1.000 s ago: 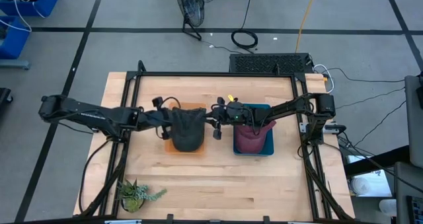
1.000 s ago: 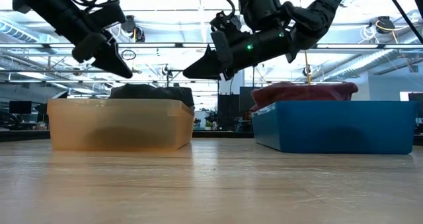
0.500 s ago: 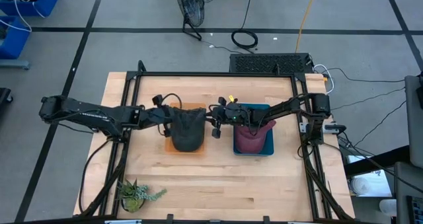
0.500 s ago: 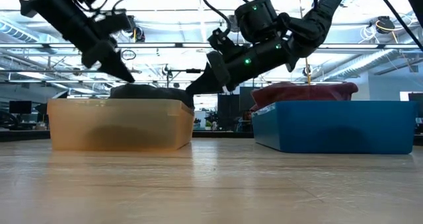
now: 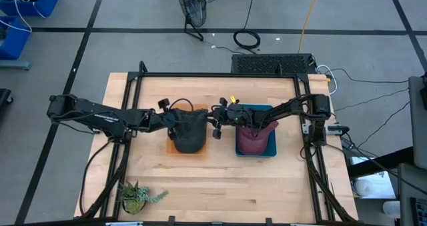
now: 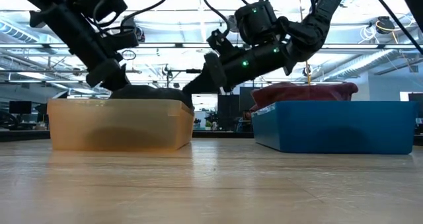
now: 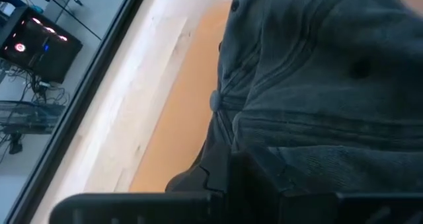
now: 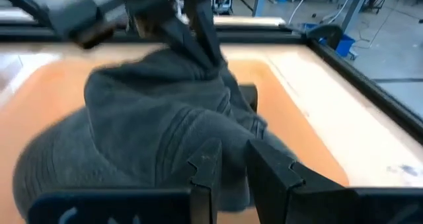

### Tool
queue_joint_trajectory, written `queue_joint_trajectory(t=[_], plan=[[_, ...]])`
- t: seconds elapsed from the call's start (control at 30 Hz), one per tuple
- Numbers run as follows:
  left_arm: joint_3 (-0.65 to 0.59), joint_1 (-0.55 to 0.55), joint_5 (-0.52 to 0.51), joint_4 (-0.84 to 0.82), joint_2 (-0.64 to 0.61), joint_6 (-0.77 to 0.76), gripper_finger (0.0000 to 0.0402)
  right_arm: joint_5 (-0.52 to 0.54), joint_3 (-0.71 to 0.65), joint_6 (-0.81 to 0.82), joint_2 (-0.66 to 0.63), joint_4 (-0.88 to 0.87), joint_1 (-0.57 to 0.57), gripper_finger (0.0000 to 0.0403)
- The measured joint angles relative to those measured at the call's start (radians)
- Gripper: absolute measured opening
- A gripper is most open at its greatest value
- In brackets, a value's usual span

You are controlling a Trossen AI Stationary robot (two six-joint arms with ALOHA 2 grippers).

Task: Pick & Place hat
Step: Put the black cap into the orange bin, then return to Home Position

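Observation:
A dark grey hat [image 5: 189,131] lies heaped in an orange bin [image 6: 119,125] at the table's middle. My left gripper [image 5: 172,123] has come down on the hat's left part; in the right wrist view its fingers [image 8: 198,39] meet on a raised peak of cloth. My right gripper [image 5: 215,124] is nearly shut at the hat's right side, its fingers [image 8: 264,168] slanting down toward the cloth; whether they touch it I cannot tell. A maroon hat [image 5: 253,141] lies in a blue bin [image 6: 337,125] to the right. My left gripper pinches a peak of the dark grey hat's cloth [image 8: 210,64] between its two fingers, on the hat's left part. The fingers slant down from the table's left. The rest of the hat lies heaped in the orange bin.
The bins stand side by side with a narrow gap, and my right arm reaches over the blue bin. A small potted plant [image 5: 137,196] stands at the table's near left corner. Bare tabletop [image 5: 220,186] lies in front of the bins.
My left gripper has gone down and toward the table's right edge, onto the dark grey hat. My right gripper has tipped down and moved a little left toward the hat's right side.

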Motion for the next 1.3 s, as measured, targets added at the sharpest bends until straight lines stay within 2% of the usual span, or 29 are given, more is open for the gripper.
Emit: queue_joint_trajectory(t=[0.13,0.37,0.6,0.83,1.1,1.3], plan=[[0.000,-0.006,0.001,0.002,-0.019,0.014,0.0046,0.000,0.000,-0.022,-0.004,-0.016,0.000,0.0059],[0.001,-0.027,0.009,0.013,-0.141,-0.011,0.0047,0.000,0.000,-0.050,-0.052,0.063,0.000,0.0059],[0.001,-0.028,0.125,0.006,-0.280,-0.075,0.0047,0.000,0.000,-0.076,-0.131,0.082,-0.002,0.0059],[0.001,-0.028,0.140,0.012,-0.366,-0.132,0.0047,0.000,-0.001,-0.084,-0.143,0.065,-0.002,0.0059],[0.001,-0.044,0.142,0.061,-0.424,-0.082,0.0047,0.001,-0.002,-0.112,-0.170,-0.019,0.010,0.0059],[0.001,-0.068,0.184,0.023,-0.535,-0.094,0.0047,0.027,-0.002,-0.068,-0.359,-0.252,0.047,0.0059]])
